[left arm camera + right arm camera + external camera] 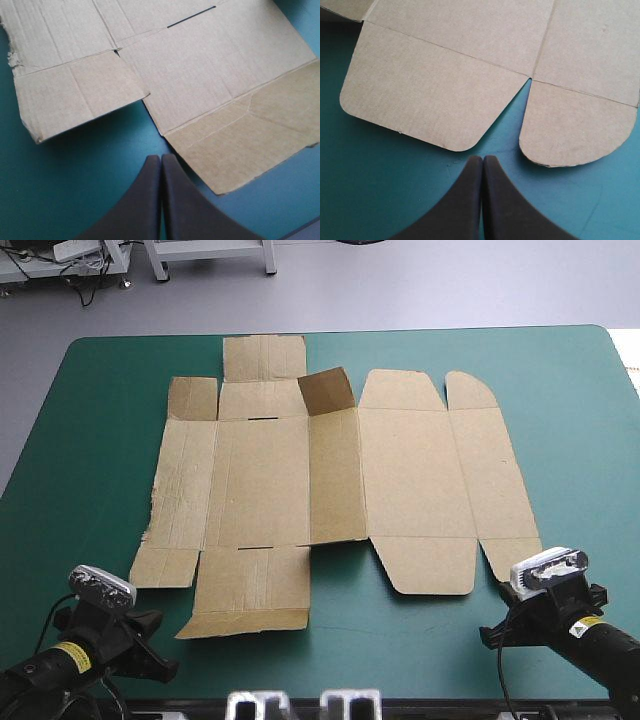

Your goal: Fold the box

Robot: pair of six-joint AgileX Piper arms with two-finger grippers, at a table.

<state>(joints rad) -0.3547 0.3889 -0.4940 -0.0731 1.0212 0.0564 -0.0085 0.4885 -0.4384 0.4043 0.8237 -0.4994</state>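
The box [330,490] lies flat: light, stiff board, likely to bend at its creases, best gripped along its near edge. The left gripper [161,158] and right gripper [482,159] are pressed together, empty.

The box [400,470] is brown corrugated board, matt and dry-looking, with fine ribbing across its panels, pressed crease lines and a rough, frayed edge on its left side. The teal-green cover [90,440] looks smooth and matt, with only a soft sheen. The left gripper [161,159] and right gripper [482,159] are black, smooth and dull, like hard plastic or rubber.
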